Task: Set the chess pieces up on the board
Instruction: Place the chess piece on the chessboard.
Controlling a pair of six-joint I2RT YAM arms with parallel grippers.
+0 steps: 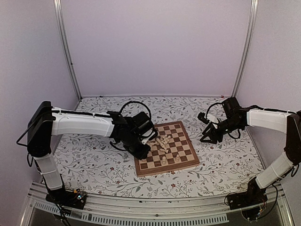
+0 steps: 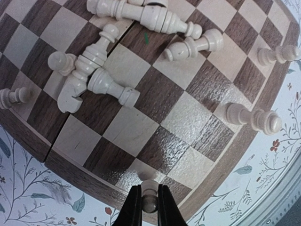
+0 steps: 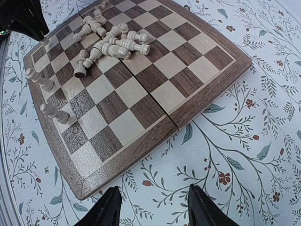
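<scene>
A pawn (image 2: 149,185) is grasped by the left claw (image 2: 149,197) at the 9 o'clock edge of the chessboard (image 1: 188,162), toppled chess pieces (image 1: 163,142) are heaped mid-board, and the right claw (image 3: 155,207) is held released at 3 o'clock.

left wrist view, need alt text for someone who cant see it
The left gripper is shut on one cream chess piece at the edge of the wooden chessboard. Farther in, a heap of toppled pieces lies on the squares, and single pieces sit apart near the border.
</scene>
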